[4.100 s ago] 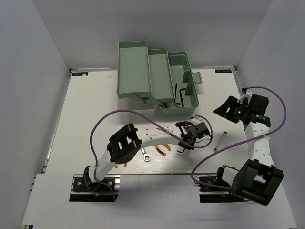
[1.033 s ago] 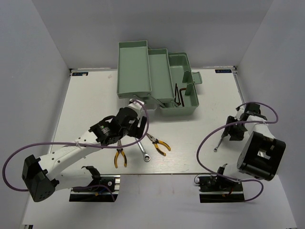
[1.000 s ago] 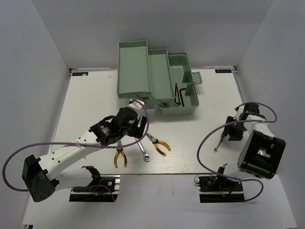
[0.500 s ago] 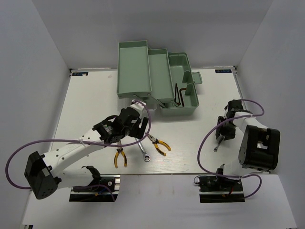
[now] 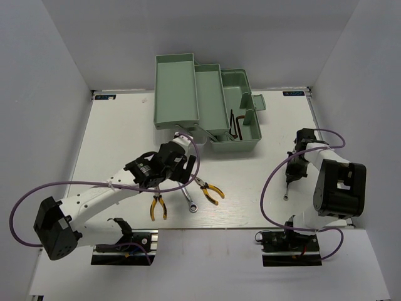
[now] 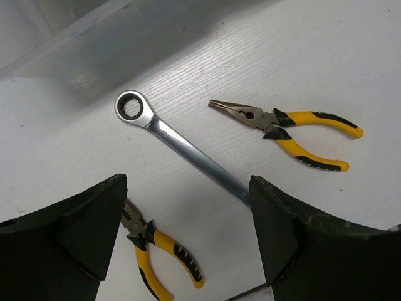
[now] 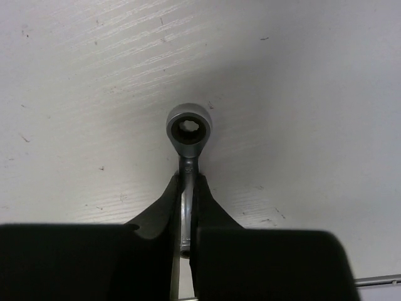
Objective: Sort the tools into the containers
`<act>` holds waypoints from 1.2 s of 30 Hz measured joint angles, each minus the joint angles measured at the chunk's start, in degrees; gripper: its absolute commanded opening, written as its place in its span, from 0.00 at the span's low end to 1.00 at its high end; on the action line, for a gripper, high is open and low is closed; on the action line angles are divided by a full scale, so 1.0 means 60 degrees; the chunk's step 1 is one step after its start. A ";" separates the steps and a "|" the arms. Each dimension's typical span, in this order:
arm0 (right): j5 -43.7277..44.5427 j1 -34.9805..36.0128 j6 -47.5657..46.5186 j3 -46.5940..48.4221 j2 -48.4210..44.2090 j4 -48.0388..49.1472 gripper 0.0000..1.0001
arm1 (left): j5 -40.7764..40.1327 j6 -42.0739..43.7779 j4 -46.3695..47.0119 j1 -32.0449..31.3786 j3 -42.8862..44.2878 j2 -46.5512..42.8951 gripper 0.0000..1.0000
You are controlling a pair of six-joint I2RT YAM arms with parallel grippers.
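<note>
Right gripper [image 7: 186, 188] pinches the short wrench [image 7: 189, 128] by its thin shank, on the table [image 5: 125, 125] right of the toolbox [image 5: 235, 145]; gripped off-centre, it seems, so it may swivel or slip when lifted. Left gripper [image 6: 185, 194] gapes wide above the long wrench [image 6: 188, 147], holding nothing.

Open toolbox [image 5: 177, 88]; pliers [image 6: 289, 123], long wrench [image 6: 182, 147], short wrench [image 7: 188, 133]

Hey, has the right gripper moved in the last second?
Yes. In the top view the right gripper has shifted left, toward the toolbox, and has shut on the short wrench.
</note>
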 measured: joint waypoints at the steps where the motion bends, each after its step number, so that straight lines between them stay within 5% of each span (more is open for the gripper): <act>1: -0.0007 0.0000 -0.0022 0.0000 -0.0011 0.0000 0.00 | 0.0044 -0.0007 0.0011 0.0004 -0.0033 0.0022 0.91; 12: -0.2113 0.0044 -0.0867 0.0066 -0.0798 0.0146 0.00 | 0.1024 -0.1406 0.0208 0.0007 -0.0288 0.1494 0.89; 21: -0.4299 0.0157 -0.1395 0.1861 -0.1461 -0.0007 0.00 | 0.1016 -0.3191 0.0186 0.0007 -0.0397 0.2310 0.83; 28: -0.5898 0.1104 -0.1366 0.4360 -0.0696 -0.0142 0.00 | 0.0969 -0.4404 0.0397 0.0007 -0.0940 0.2517 0.76; 36: -0.7009 0.3231 -0.1024 0.9103 0.2619 0.0098 0.00 | 0.0911 -0.5606 0.0874 0.0000 -0.1548 0.2641 0.71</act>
